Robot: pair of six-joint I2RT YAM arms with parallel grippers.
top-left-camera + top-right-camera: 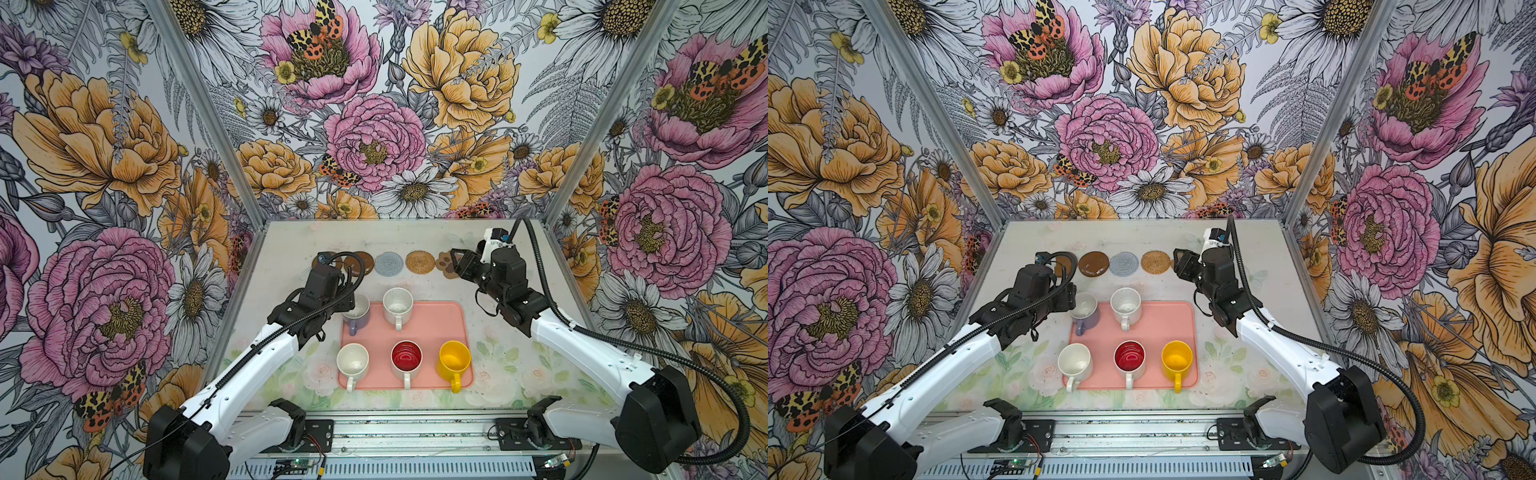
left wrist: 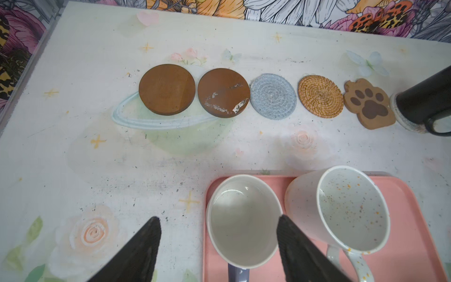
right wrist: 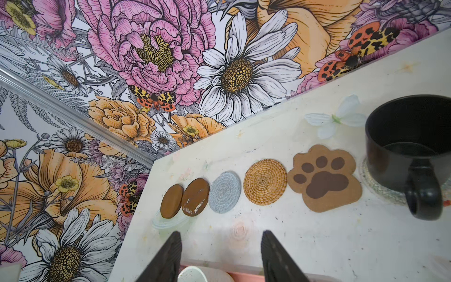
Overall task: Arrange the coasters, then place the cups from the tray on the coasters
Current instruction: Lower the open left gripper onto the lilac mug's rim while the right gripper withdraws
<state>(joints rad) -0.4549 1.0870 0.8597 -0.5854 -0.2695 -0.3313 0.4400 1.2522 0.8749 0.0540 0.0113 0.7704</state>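
Several coasters lie in a row at the back: two brown discs (image 2: 167, 89) (image 2: 223, 92), a grey-blue woven round (image 2: 272, 96), a tan rattan round (image 2: 320, 96) and a paw shape (image 2: 368, 103). At the row's right end a black cup (image 3: 410, 146) stands on the pale coaster (image 3: 380, 193). On the pink tray (image 1: 432, 328) stand the lavender (image 1: 358, 313), speckled white (image 1: 397, 307), plain white (image 1: 352, 360), red-inside (image 1: 406, 357) and yellow (image 1: 454, 359) cups. My left gripper (image 2: 217, 221) is open over the lavender cup, one finger (image 2: 288, 244) at its rim. My right gripper (image 3: 220, 235) is open and holds nothing, above the table near the paw coaster.
Floral walls with aluminium corner posts (image 1: 216, 137) close in the table on three sides. A metal rail (image 1: 395, 436) with both arm bases runs along the front edge. In both top views the right arm hides the black cup.
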